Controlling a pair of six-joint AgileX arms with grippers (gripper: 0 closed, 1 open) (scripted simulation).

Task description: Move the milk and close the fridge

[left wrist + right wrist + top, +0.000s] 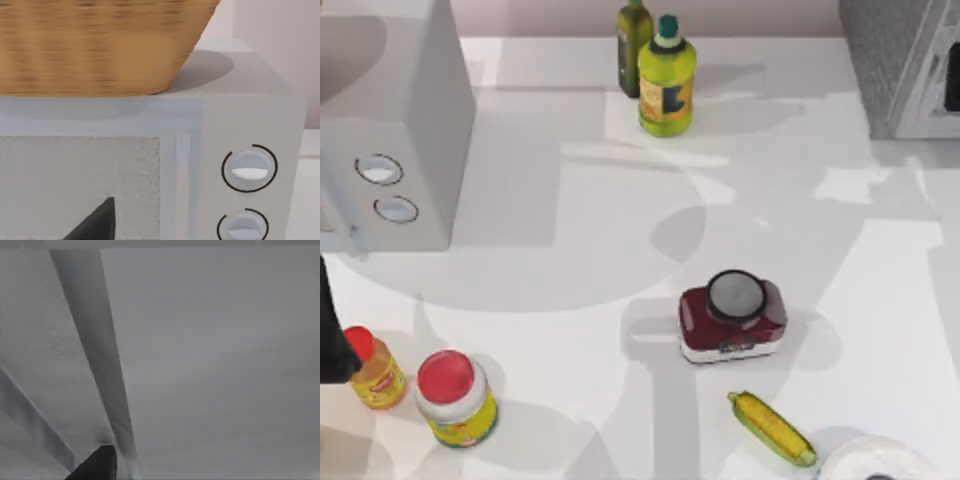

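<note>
Upper right corner of the top view: large boxy fridge (882, 70) with speckled dark-grey casing, a strip of its white door and dark handle at the frame's right edge.

Upper left: smooth light-grey box with two round dials (410, 150). Seen from the left wrist view with a woven tan wicker basket (100, 45) resting on its top.

Top centre, two bottles touching or nearly so: dark olive-green bottle (633, 45) behind, yellow-green bottle with teal cap (667, 85) in front.

Middle of the white surface (570, 330): dark-red boxy container with black round lid (732, 316). Below and right of it, lying flat, a yellow corn cob in green husk (772, 428); a round white object (880, 462) at the lower right corner, near the cob's end.

Lower left: red-lidded yellow-labelled jar (455, 398), just beside a small orange bottle with red cap (372, 370).

Left gripper (97, 222) close to the front of the dialled box, facing its speckled window; grip state: cannot tell.

Right gripper (99, 462) close against pale grey flat panels split by a darker band; grip state: cannot tell.
</note>
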